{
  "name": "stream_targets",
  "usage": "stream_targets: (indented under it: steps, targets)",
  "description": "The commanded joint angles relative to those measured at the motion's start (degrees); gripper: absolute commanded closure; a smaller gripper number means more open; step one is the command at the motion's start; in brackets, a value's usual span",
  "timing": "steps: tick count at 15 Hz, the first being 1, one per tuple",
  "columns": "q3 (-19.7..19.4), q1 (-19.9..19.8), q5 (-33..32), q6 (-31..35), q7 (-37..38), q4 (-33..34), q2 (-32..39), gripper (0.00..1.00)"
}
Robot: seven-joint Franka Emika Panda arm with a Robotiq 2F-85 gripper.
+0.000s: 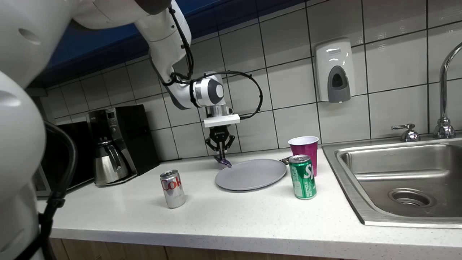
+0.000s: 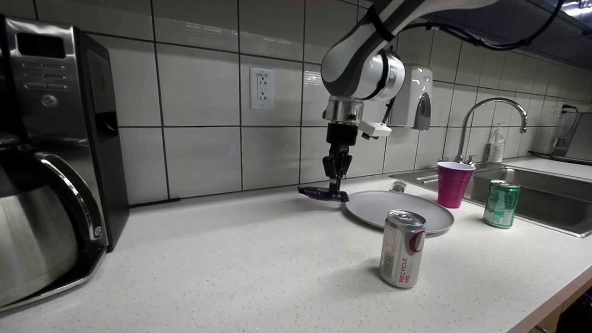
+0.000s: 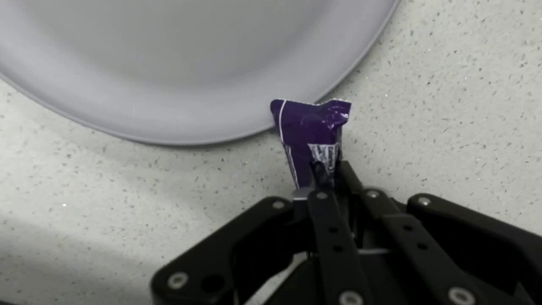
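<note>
My gripper point(image 3: 332, 173) is shut on a small purple wrapped packet point(image 3: 305, 123), its black fingers pinching one part of it. In the wrist view the packet's far end overlaps the rim of a round grey plate point(image 3: 169, 101). Both exterior views show the gripper point(image 2: 335, 188) pointing straight down, low over the counter at the plate's edge. There the packet point(image 2: 321, 194) sticks out sideways from the fingertips; whether it touches the counter or plate I cannot tell. Nothing lies on the visible part of the plate point(image 1: 251, 175).
A silver Coke can point(image 1: 173, 189) stands in front of the plate. Beyond the plate's sink side are a green Sprite can point(image 1: 302, 177), a magenta cup point(image 2: 455, 185) and a small unclear object point(image 2: 398, 186). A coffee maker point(image 1: 112, 155) and a sink point(image 1: 346, 180) flank the counter; tiled wall behind.
</note>
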State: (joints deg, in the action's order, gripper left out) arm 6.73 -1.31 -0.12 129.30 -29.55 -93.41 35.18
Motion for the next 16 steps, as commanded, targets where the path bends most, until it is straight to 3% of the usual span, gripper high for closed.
stream_targets:
  steps: [1, 9, 10, 11, 16]
  targets:
    - [0.8, 0.2, -1.6, -3.8, -1.5, 6.0, 3.0, 0.98]
    - [0.9, 1.1, -1.9, -6.3, -1.8, 10.8, 6.5, 0.98]
    - [0.9, 1.2, -1.9, -6.5, -1.7, 11.2, 6.7, 0.65]
    - [0.9, 1.1, -1.9, -6.6, -1.8, 11.5, 6.9, 0.64]
    - [1.1, 0.7, -1.5, -6.2, -2.1, 11.8, 6.4, 0.28]
